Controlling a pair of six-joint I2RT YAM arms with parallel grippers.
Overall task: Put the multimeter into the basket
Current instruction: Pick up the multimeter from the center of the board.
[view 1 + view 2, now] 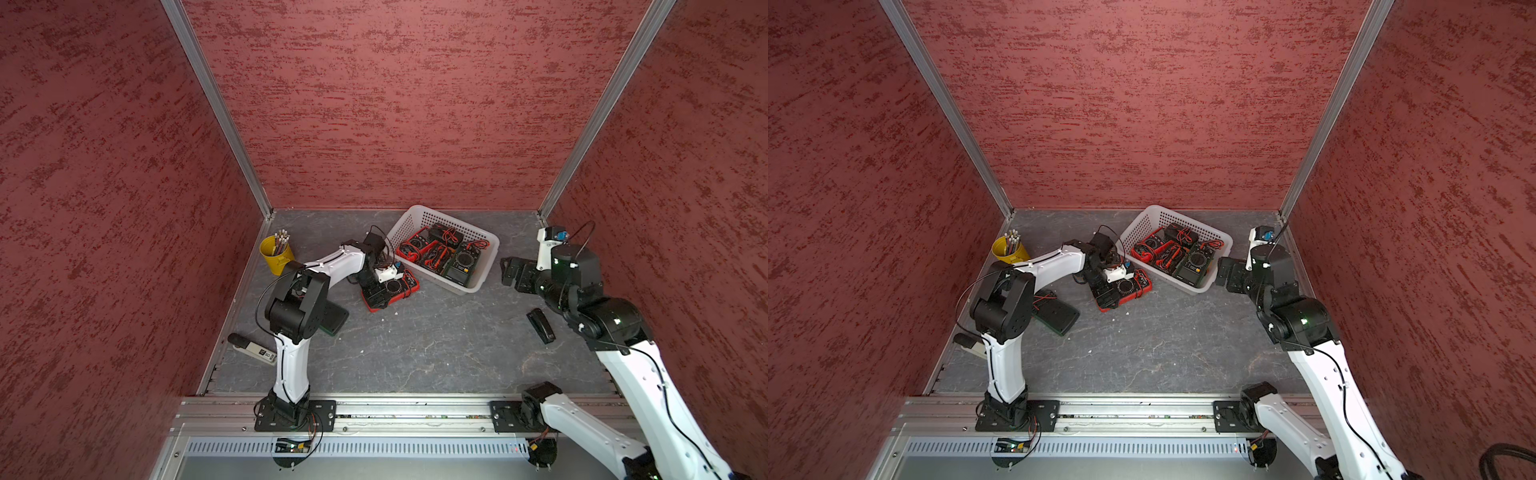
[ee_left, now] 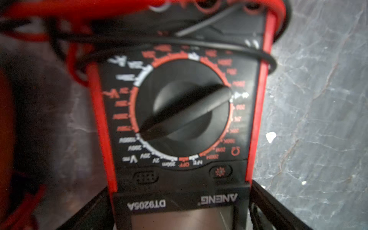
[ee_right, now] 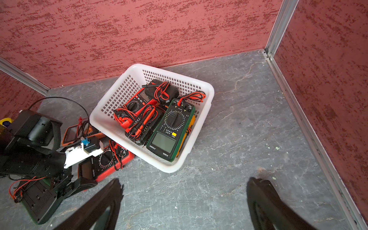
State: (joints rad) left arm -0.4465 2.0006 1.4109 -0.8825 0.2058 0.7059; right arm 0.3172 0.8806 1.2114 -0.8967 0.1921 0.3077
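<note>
The multimeter (image 1: 395,286), a red-cased one, lies face up on the table (image 1: 415,353), just left of the basket (image 3: 209,93) and outside it. My left gripper (image 1: 371,290) is spread wide over its nearer end, a finger down each side of the screen, not clamping.

The first risk, I judge, is that hold. Taken by one end, the case may droop or twist out once lifted, and the rubber sides could slip if the fingers close unevenly.

Going farther, its red and black leads (image 2: 179,42) are looped across the dial end and spill off the edge. Those loops could hook on the orange meter (image 3: 69,132) lying just behind, or catch on the basket rim and drag.

Farther again, the basket looks light and sits close. A low carry could knock its wall and shove it toward the back wall. It already holds several meters, a green one (image 3: 171,129) among them, plus tangled leads, so mine may land on top, tilt and slide over the rim.

My right gripper (image 3: 183,203) hangs spread and empty at the right of the basket.
</note>
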